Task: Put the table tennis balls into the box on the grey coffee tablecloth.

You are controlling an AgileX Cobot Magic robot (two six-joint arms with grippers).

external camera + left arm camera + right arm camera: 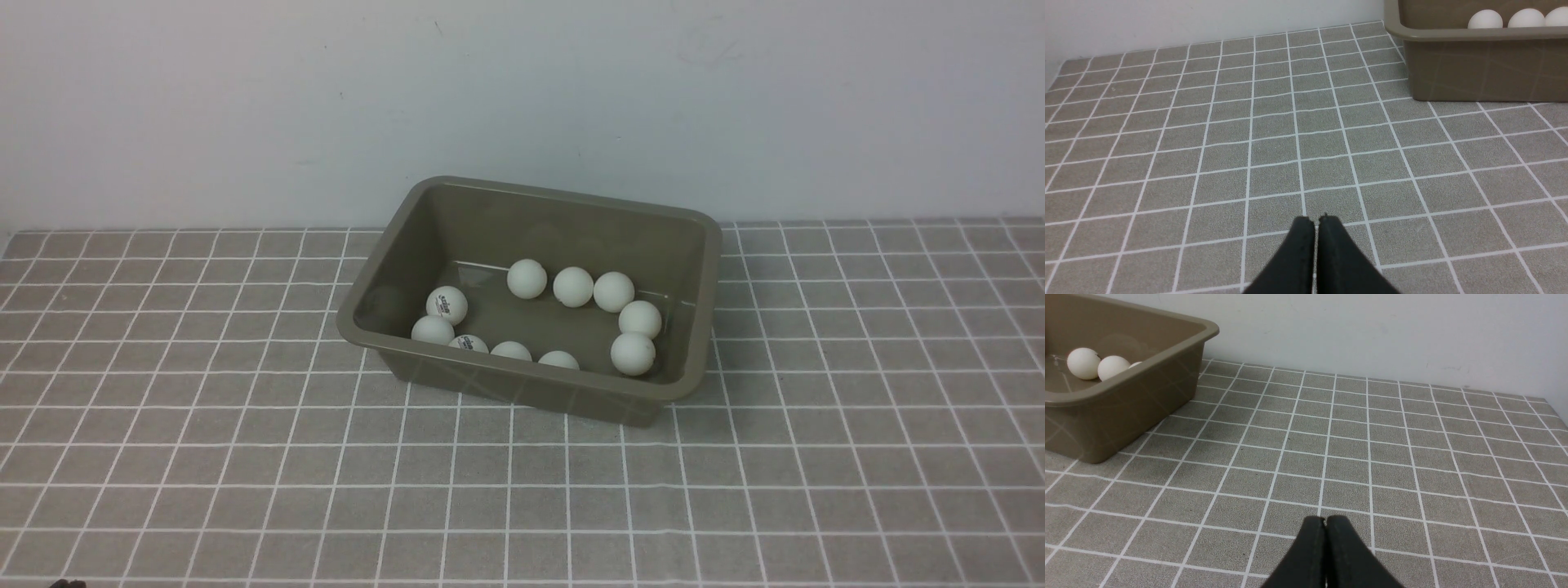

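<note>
Table tennis balls (526, 279) sit inside the box (535, 394), and I see none on the grey coffee tablecloth (269, 457). The box is by the far edge of the cloth, near its middle. Its long side runs mostly left to right, a bit slanted, with the right end nearer me. It lies ahead of both grippers, to the right of my left gripper (1316, 220) and to the left of my right gripper (1325, 521). I can't tell which is closer. Both are closed tight with nothing in them. The balls are round, white and smooth. The box is hard brown plastic with round corners. The cloth is soft, with thin white squares. I think the job is done, so my arms should just rest.
</note>
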